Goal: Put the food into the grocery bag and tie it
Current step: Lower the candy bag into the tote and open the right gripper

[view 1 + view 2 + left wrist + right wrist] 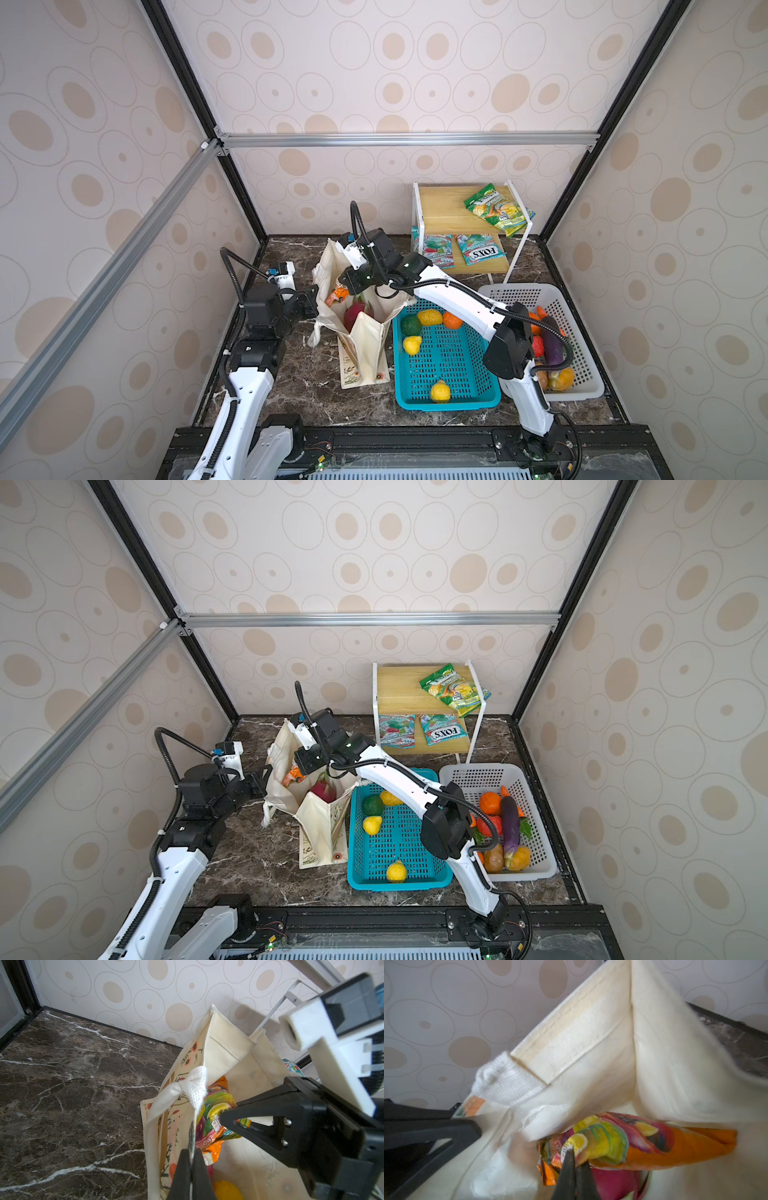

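One grocery bag (368,347): cream canvas, floral print, white woven handles. It stands open on the dark veined marble tabletop (299,382), just beside the teal basket (446,405).

- Thin fabric rim, by a handle root: pinched flat in the left gripper (192,1155), black tapered jaws pressed together.
- Bag mouth: orange snack packet (685,1142), glossy crinkled foil, its crimped end clamped in the closed right gripper (573,1156).
- Under the packet: dragon fruit (612,1182), smooth and pink.
- Deeper inside: one rounded yellow fruit (227,1189).

Teal basket, perforated plastic: three yellow lumpy fruits (412,345), one green fruit (410,325), one orange fruit (452,320).

White basket (582,390), perforated plastic: eggplant (552,345), long, dark purple and glossy, among mixed produce.

Wooden shelf (444,212): green snack packet (498,210) on the top board, two teal packets (480,249) on the lower board.
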{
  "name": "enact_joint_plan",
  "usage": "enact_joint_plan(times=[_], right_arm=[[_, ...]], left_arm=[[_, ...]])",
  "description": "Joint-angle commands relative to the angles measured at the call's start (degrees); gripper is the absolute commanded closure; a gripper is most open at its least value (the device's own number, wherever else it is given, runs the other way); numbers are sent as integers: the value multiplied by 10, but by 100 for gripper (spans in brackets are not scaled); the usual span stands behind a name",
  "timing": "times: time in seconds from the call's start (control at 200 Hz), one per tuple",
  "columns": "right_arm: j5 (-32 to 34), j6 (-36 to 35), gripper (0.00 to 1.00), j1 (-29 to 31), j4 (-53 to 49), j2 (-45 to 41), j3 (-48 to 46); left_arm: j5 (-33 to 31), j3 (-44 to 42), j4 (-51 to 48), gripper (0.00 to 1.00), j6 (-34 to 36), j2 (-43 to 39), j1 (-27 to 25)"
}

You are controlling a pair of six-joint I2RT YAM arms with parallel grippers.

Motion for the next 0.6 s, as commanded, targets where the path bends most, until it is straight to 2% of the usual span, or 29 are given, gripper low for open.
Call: enact_joint_plan(times=[0.0,0.165,0.225,0.26,0.29,0.345,0.37,0.425,0.515,0.53,0.54,0.595], right_arm=[[92,-60,100,3,-14,-22,-29],[145,-70,100,8,2,-75,-124],[180,-65,95,13,1,-93,-149],[198,-60,86,15,1,-104,-161],[210,-58,73,18,-3,-111,-168],[232,-55,43,25,-21,-119,-168],[246,-53,34,30,-28,-122,-166],[273,-51,23,41,-41,-130,-165],[298,-41,13,56,-56,-152,-161],[301,-37,3,57,-60,-155,-158],[303,-33,1,58,-63,-157,-156],[311,-12,0,58,-87,-168,-137]], left_arm=[[4,5,-3,100,7,0,3],[6,6,-3,100,14,11,2],[7,10,-7,100,20,17,3],[6,11,-11,100,24,21,3],[6,12,-14,100,27,25,2],[6,13,-17,100,32,30,3],[7,12,-19,100,34,32,3],[7,16,-24,100,38,37,3],[6,25,-34,100,44,44,3],[6,27,-35,100,46,45,3],[7,29,-37,100,47,45,3],[4,35,-41,100,50,50,3]])
